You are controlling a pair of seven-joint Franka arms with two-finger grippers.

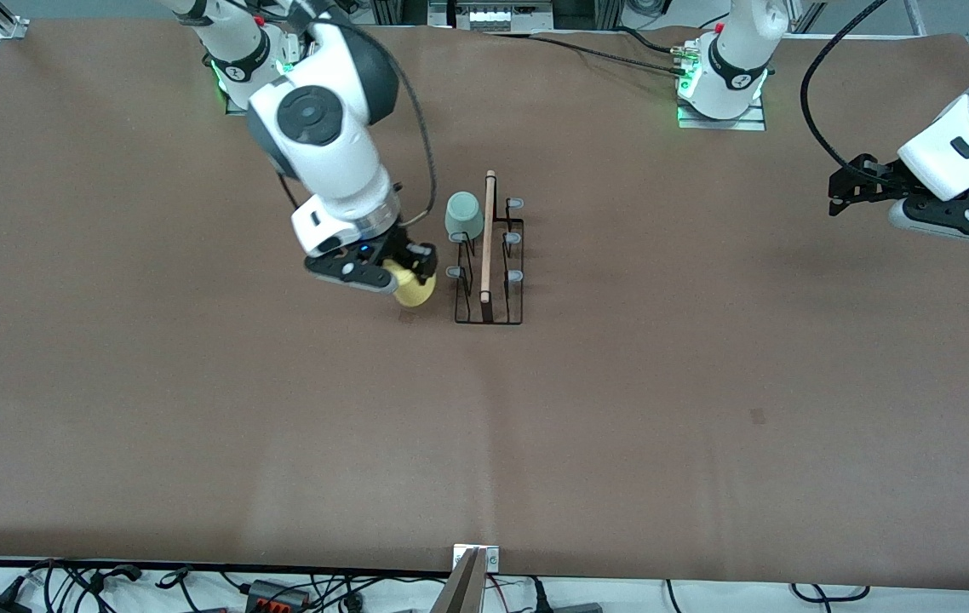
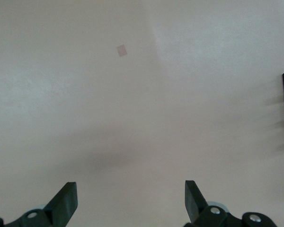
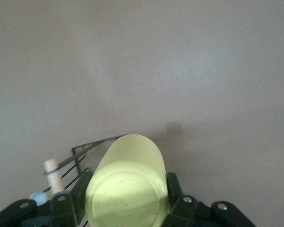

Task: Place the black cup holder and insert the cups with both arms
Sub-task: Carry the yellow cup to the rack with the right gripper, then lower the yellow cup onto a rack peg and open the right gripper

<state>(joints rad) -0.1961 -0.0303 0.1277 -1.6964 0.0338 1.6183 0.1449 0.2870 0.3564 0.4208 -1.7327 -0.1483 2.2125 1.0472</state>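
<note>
The right gripper (image 1: 404,271) is clamped on a yellow cup (image 1: 415,289), holding it tilted in the air just beside the black cup holder (image 1: 489,255), at that rack's side toward the right arm's end of the table. In the right wrist view the yellow cup (image 3: 127,184) fills the space between the 2 fingers (image 3: 175,187), its flat base turned toward the camera, with the rack's black wires and the end of its wooden rod (image 3: 51,166) showing past it.

The black cup holder stands upright near the middle of the table, its wooden rod (image 1: 487,237) running along the top. A pale green cup (image 1: 463,214) sits upside down on 1 prong on the side facing the right gripper. The other prongs in view show bare grey-blue tips (image 1: 513,277).

The left gripper (image 1: 863,183) waits in the air over the left arm's end of the table, well apart from the rack, its fingers (image 2: 66,201) spread wide with nothing between them.

The table (image 1: 706,383) is covered in plain brown material with a faint crease down the middle and a small dark patch (image 1: 757,415) toward the left arm's end. Both arm bases stand along the edge farthest from the front camera, and black cables (image 1: 93,583) trail along the edge nearest to it.
</note>
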